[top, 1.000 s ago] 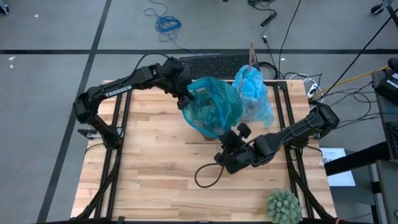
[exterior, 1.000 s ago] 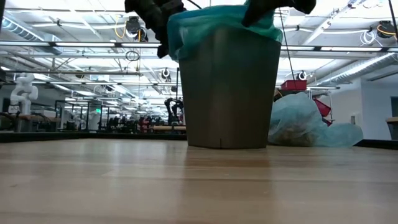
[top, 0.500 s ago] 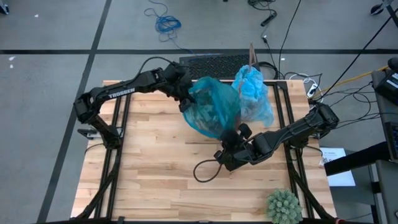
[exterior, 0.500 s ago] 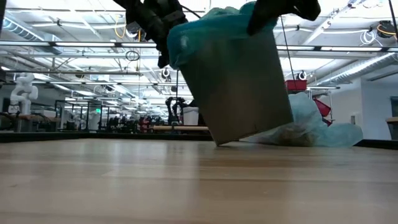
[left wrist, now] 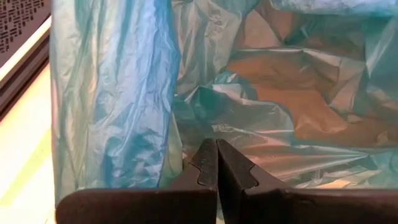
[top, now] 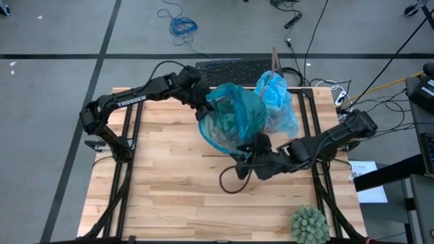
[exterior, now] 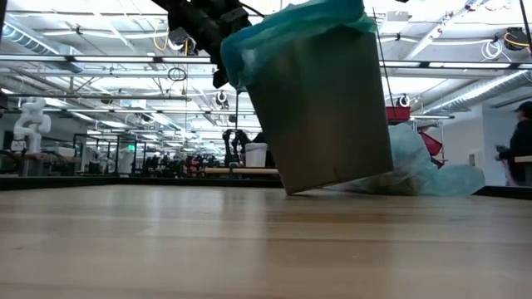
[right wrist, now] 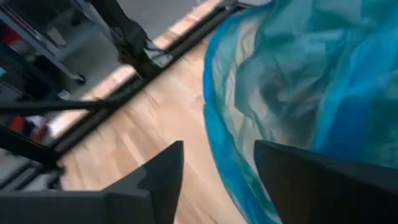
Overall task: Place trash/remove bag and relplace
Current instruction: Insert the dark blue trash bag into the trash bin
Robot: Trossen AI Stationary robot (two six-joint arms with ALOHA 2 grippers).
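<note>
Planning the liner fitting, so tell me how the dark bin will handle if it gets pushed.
The bin probably tips easily: it is already tilted, one bottom edge off the table. It seems light, since the left end effector, shut on the teal liner, apparently tilts it. Empty, it may slide.

Wooden table (top: 163, 183) — tilted lined bin (exterior: 320, 108), pale blue bag (top: 277, 102), spiky green ball (top: 309, 224).

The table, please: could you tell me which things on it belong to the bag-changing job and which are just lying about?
Part of the job:
- tilted bin
- teal liner over its rim
- pale blue bag behind it
- left gripper, shut on the liner
- right gripper, open, beside the bin

Lying about:
- spiky green ball
</note>
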